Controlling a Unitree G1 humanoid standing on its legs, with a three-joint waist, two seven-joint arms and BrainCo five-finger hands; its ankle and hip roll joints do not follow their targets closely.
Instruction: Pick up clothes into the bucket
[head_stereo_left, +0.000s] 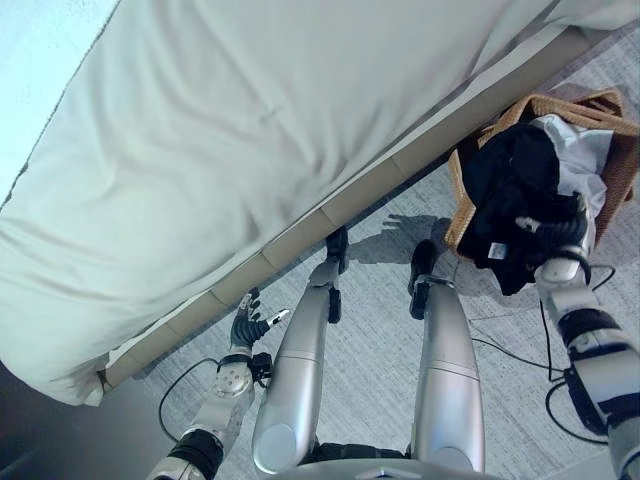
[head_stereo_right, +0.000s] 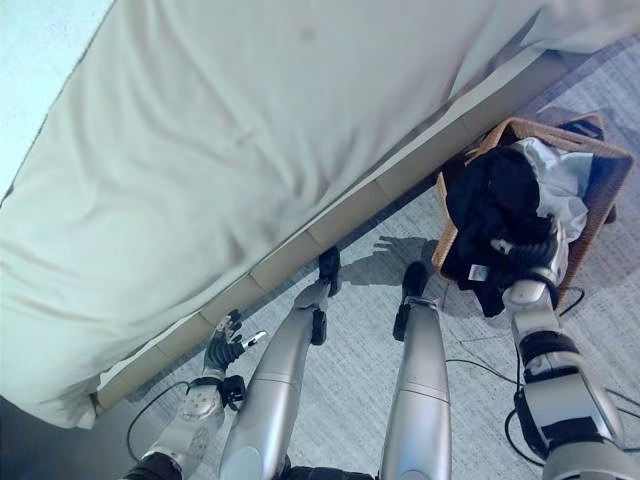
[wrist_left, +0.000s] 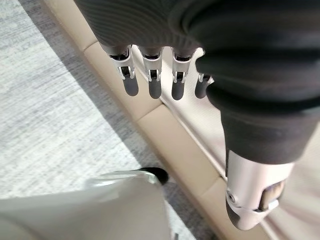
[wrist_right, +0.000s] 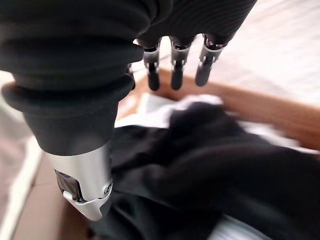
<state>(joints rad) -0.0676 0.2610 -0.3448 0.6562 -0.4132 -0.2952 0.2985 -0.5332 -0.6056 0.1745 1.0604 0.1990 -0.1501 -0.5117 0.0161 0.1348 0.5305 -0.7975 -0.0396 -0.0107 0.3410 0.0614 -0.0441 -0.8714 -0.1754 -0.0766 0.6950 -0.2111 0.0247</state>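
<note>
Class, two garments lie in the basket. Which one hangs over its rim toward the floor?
The black garment: it spills over the wicker basket's front rim, while the white garment stays inside behind it.

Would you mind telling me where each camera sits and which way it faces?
Left eye view: head camera, looking down at the bed, wicker basket and both arms.
Right eye view: same scene, slightly offset.
Left wrist view: along the open left hand toward the bed base.
Right wrist view: along the open right hand over the black garment.
Eye and right wrist views share garment and basket.
</note>
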